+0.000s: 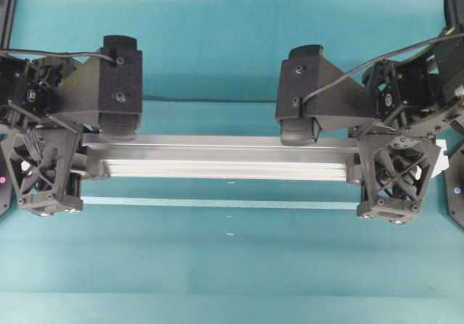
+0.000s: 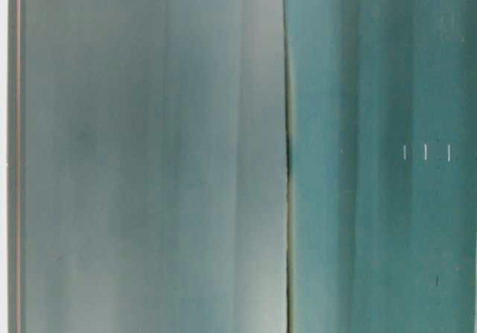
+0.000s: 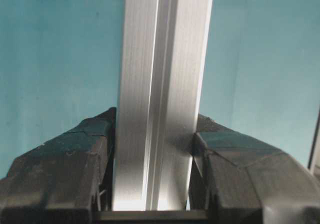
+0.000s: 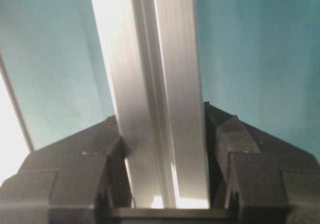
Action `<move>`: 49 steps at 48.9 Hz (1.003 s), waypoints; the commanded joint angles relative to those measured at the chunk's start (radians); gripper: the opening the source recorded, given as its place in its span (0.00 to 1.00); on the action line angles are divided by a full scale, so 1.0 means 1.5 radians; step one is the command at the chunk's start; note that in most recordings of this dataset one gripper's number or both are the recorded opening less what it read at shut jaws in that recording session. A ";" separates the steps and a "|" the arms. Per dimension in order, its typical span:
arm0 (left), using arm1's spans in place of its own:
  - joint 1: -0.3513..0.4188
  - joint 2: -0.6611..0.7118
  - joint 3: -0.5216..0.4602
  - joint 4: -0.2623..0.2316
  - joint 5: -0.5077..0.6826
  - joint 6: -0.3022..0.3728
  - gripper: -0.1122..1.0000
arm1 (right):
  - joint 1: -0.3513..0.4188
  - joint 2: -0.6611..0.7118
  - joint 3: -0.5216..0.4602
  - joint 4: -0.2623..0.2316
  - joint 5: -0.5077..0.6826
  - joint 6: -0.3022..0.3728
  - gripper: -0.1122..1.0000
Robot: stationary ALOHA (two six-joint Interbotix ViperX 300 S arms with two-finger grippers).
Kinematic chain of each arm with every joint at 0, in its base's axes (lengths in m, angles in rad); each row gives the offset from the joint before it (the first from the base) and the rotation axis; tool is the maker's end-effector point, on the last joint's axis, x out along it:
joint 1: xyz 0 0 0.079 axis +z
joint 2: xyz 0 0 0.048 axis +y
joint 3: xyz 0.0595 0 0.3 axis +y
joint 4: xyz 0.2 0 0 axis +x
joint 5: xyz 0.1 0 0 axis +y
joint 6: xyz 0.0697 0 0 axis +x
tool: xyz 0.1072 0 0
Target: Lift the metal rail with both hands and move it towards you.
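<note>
The metal rail [image 1: 217, 159], a long grooved silver bar, lies level across the overhead view and looks raised off the teal table. My left gripper [image 1: 87, 157] is shut on its left end and my right gripper [image 1: 355, 161] is shut on its right end. In the left wrist view the rail [image 3: 160, 73] runs straight away from the left gripper [image 3: 156, 121], with both black fingers [image 3: 75, 159] pressed to its sides. The right wrist view shows the same: the rail [image 4: 150, 58] is clamped in the right gripper [image 4: 161, 118] between its fingers [image 4: 250, 154].
A thin pale-blue tape strip [image 1: 217, 203] lies on the teal table [image 1: 232, 266], parallel to the rail and nearer the front. Both arms' black bodies and cables crowd the left and right edges. The table-level view is a blur of grey and teal.
</note>
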 commanded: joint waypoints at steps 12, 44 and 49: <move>0.040 -0.010 0.025 0.003 -0.042 -0.001 0.36 | -0.019 -0.009 0.041 -0.001 -0.030 0.022 0.44; 0.060 0.036 0.288 0.004 -0.320 -0.008 0.36 | -0.021 -0.002 0.346 -0.053 -0.359 0.004 0.44; 0.059 0.061 0.313 0.004 -0.365 -0.008 0.36 | -0.015 0.008 0.377 -0.058 -0.412 0.004 0.44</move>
